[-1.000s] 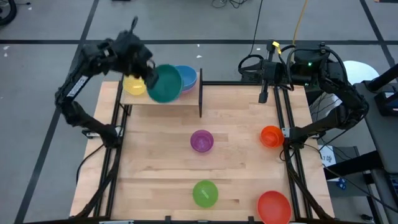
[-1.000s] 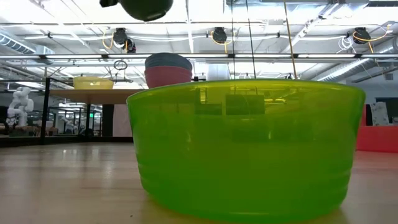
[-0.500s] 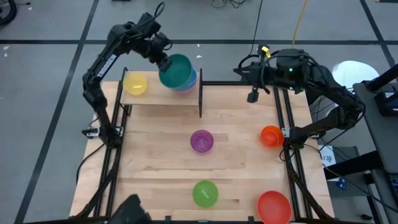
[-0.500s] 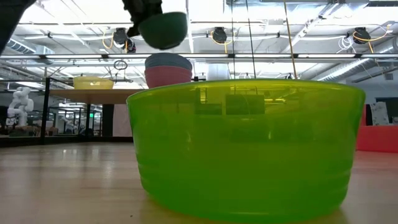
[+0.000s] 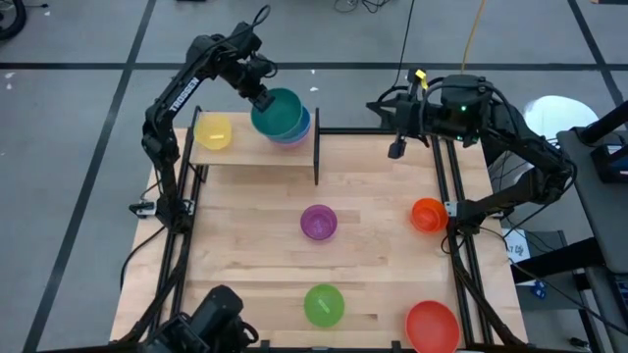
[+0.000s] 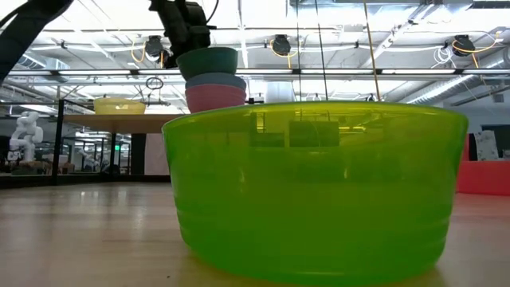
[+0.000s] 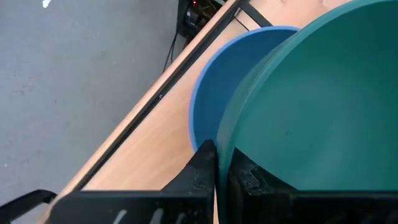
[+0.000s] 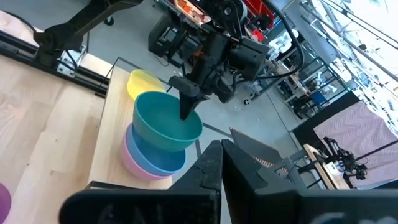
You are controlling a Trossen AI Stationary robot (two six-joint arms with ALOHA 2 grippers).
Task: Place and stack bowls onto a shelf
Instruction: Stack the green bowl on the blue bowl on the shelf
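Observation:
My left gripper (image 5: 257, 98) is shut on a teal bowl (image 5: 278, 111) over the far right end of the shelf (image 5: 245, 149). The teal bowl stands upright, with its base down in the blue bowl (image 6: 215, 80). The blue bowl is nested in a pink bowl (image 6: 215, 98) that stands on the shelf. A yellow bowl (image 5: 213, 130) stands on the shelf's left end. My right gripper (image 5: 397, 149) hangs shut with nothing in it, above the table's far right corner. My left gripper pinches the teal bowl's rim (image 7: 227, 140) on the bowl's left side, one finger (image 7: 202, 167) outside the wall and one (image 7: 247, 177) inside. The fingers slant down from the far left. The bowl is upright in the blue bowl (image 7: 214, 93); I cannot tell whether it rests there.
On the tabletop stand a purple bowl (image 5: 318, 222) in the middle, a green bowl (image 5: 324, 304) at the near edge, an orange bowl (image 5: 427, 214) at the right, and a red bowl (image 5: 433, 326) at the near right corner. A black shelf post (image 5: 316, 147) rises beside the stack.
My left gripper has carried the teal bowl from above the shelf's middle toward the table's right and far edges, then down. The bowl was tilted somewhat with its mouth up. It now stands upright, lowered into the blue bowl on the pink one.

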